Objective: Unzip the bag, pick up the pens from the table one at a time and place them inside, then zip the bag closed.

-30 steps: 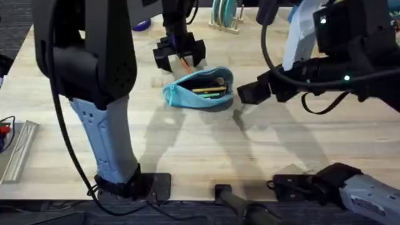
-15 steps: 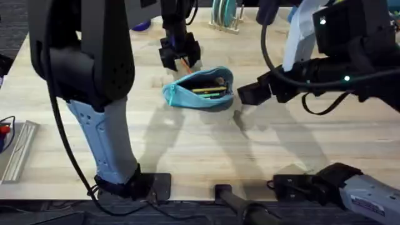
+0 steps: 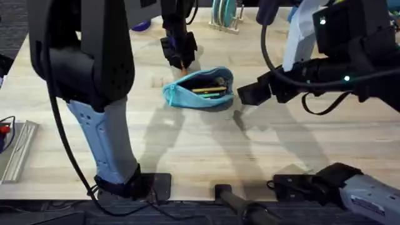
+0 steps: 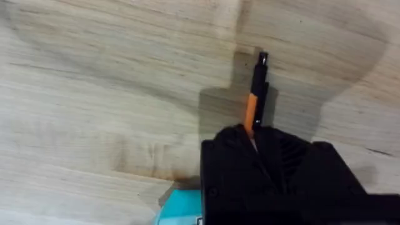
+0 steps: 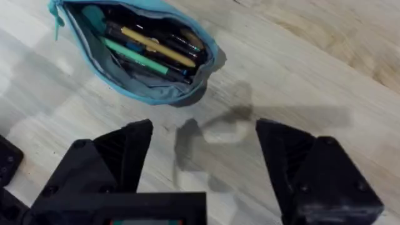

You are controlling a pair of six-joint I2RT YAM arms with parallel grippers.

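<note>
The bag point(image 3: 200, 89) is seen lying unzipped on the table point(image 3: 206, 150), a little above the middle of the overhead view, its mouth gaping. A yellow pen point(image 5: 157, 47) and a green pen point(image 5: 134, 58) are held inside it among darker contents that cannot be told apart. The left gripper point(image 3: 180, 57) is lowered onto the table at about eleven o'clock from the bag, just beside its far edge, and its fingers are drawn together around the orange pen point(image 4: 252, 107). In the left wrist view that pen is seen projecting from between the black fingers point(image 4: 231, 150), its dark tip pointing away from them and lying against the wood, with a teal corner of the bag showing next to the fingers. The right gripper point(image 5: 203, 162) is held at about three o'clock from the bag, near it but not touching it, with its two fingers spread wide and nothing between them except bare table. A rack of plates point(image 3: 225, 15) is standing at the far edge, at about one o'clock from the bag.
</note>
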